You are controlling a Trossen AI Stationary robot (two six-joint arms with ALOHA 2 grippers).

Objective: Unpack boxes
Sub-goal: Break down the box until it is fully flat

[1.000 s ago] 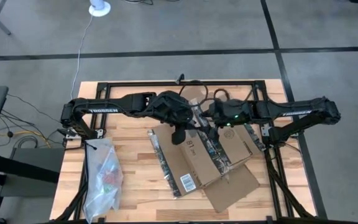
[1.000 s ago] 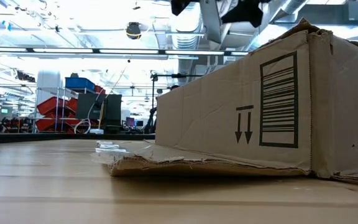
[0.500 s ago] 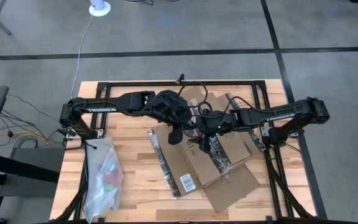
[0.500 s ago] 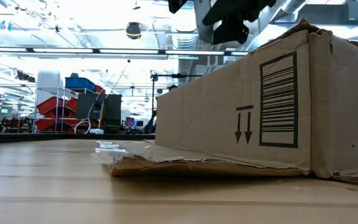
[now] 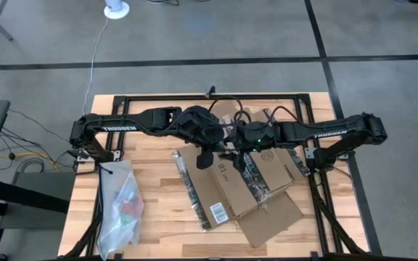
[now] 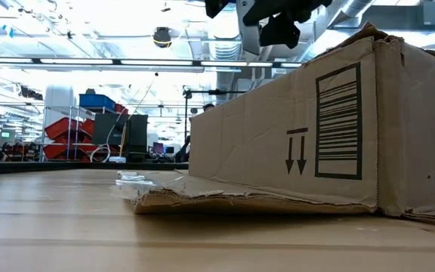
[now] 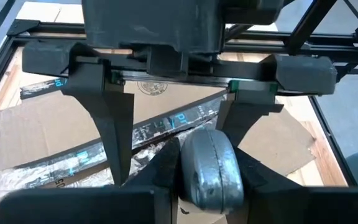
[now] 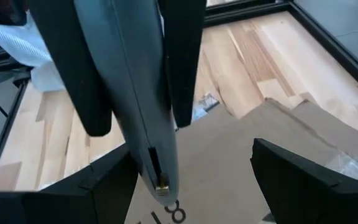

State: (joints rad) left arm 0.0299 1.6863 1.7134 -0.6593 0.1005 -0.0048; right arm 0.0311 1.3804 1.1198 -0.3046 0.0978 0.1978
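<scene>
Hands meet above the picture's centre: the left hand (image 5: 227,151) is clamped on a grey blade-like tool (image 8: 143,118), the right hand (image 5: 205,156) spread wide over the cardboard box (image 5: 231,181). Box lies centre-right on the wooden tabletop (image 5: 158,210); plastic bag (image 5: 120,206) lower left. Grey floor (image 5: 194,36) beyond.

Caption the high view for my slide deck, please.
Both grippers, left and right, meet over a taped cardboard box; a plastic bag lies aside.
</scene>
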